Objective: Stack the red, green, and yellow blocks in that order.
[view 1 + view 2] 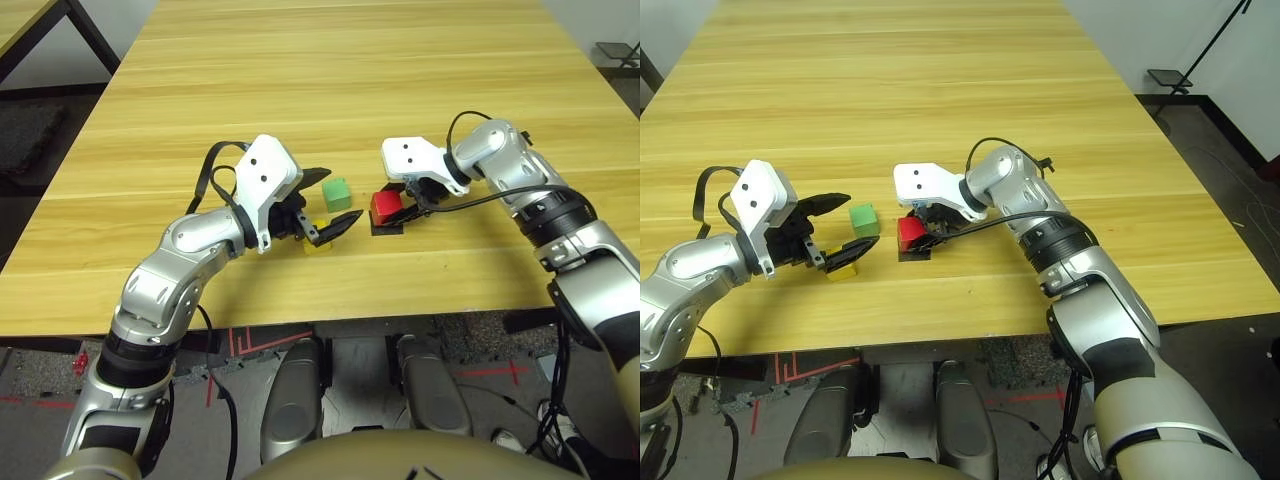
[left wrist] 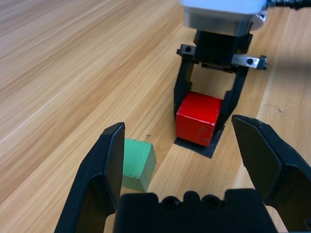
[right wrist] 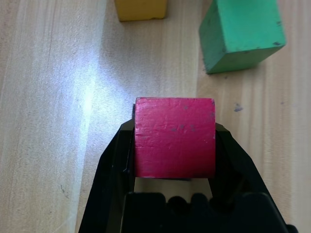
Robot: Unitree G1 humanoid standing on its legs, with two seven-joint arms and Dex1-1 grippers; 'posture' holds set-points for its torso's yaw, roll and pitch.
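Observation:
My right gripper [image 1: 397, 210] is shut on the red block [image 1: 385, 205], its black fingers [image 3: 119, 150] pressed against two opposite sides. The block sits slightly tilted over a flat black square patch [image 2: 197, 145]; whether it touches the patch I cannot tell. The green block [image 1: 337, 193] stands on the table just left of it. My left gripper [image 1: 343, 196] is open, its fingers spread wide beside the green block and holding nothing. The yellow block [image 1: 317, 245] lies under that gripper's nearer finger, partly hidden.
The wooden table [image 1: 330, 70] stretches wide and bare beyond the blocks. Its front edge [image 1: 300, 322] runs close to both forearms. All three blocks sit within a hand's width of each other between the two grippers.

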